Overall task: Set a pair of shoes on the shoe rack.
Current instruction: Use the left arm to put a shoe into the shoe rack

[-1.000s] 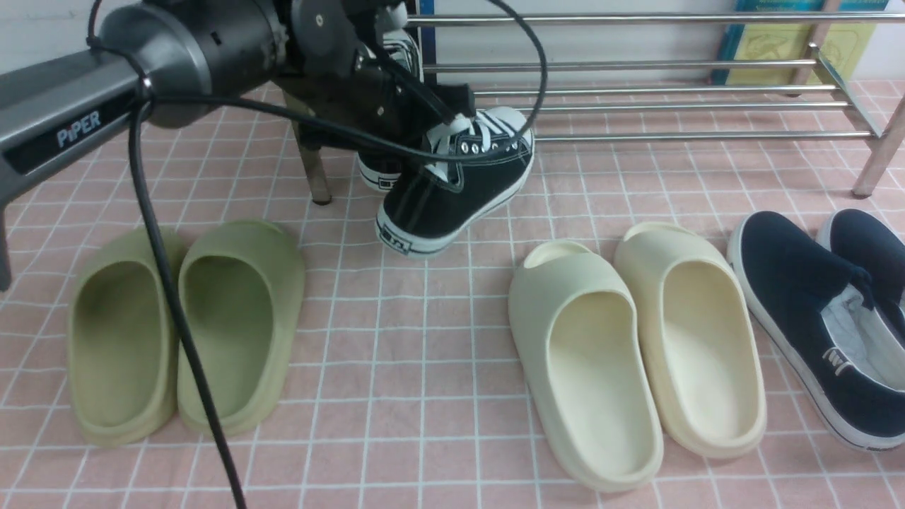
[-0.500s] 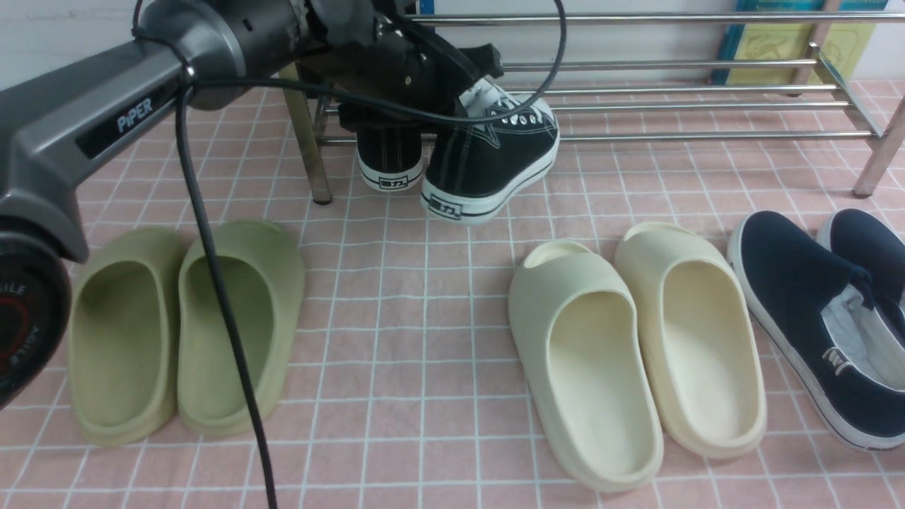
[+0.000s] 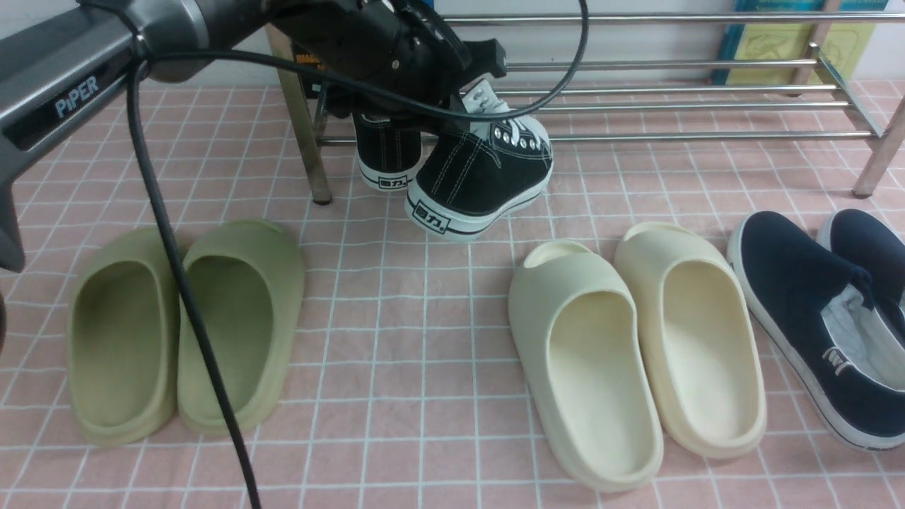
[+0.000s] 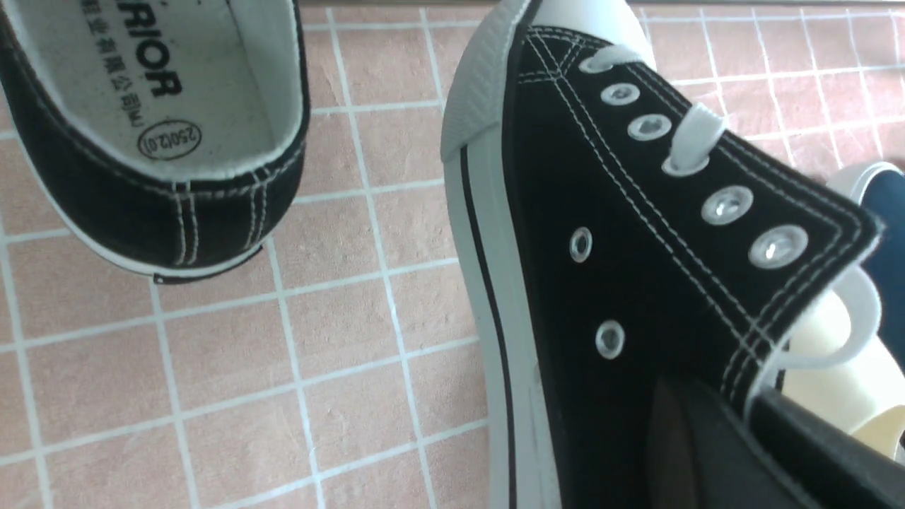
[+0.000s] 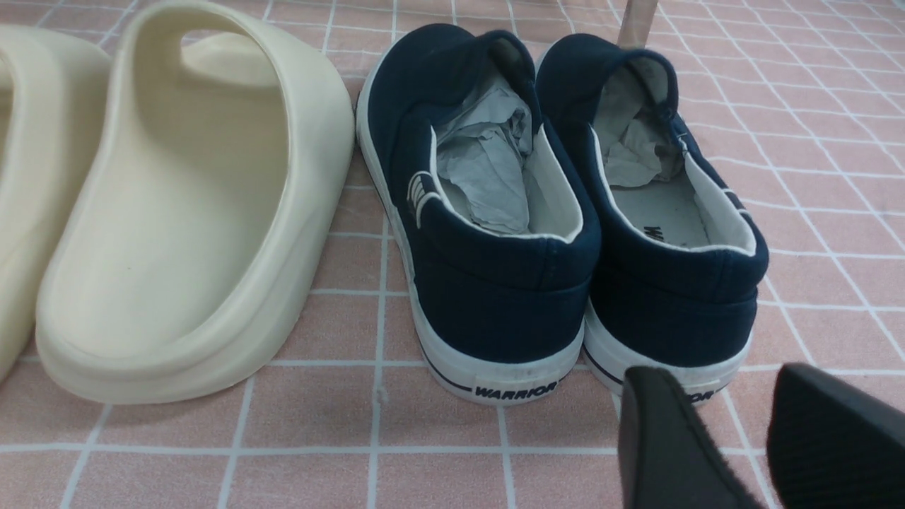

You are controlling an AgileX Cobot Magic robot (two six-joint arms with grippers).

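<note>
Green foam slippers (image 3: 184,332), cream foam slippers (image 3: 629,353) and navy slip-ons (image 3: 813,318) line the near edge of the pink checked tabletop (image 3: 424,424). The right claw (image 5: 717,385) hangs empty, jaws apart, just behind the navy heels and well away from the action.

Farther back, the left claw (image 3: 475,85) is clamped on the eyelet flap of one black canvas sneaker (image 3: 481,177), lifting it on a tilt. Its heel dips low toward the onlooker and its white toe cap rises toward the bars. The sneaker's long axis runs near to far, slanting a little to the right, so the shoe rack (image 3: 672,106) lies just beyond the toe.

Beside it on the left, its mate (image 3: 387,155) stands at the rack's left end by the upright leg, heel jutting forward past the front bar. Whether its sole rests fully on the bars cannot be told. The right claw is plainly the nearer one. A push forward along that axis looks like what remains.
</note>
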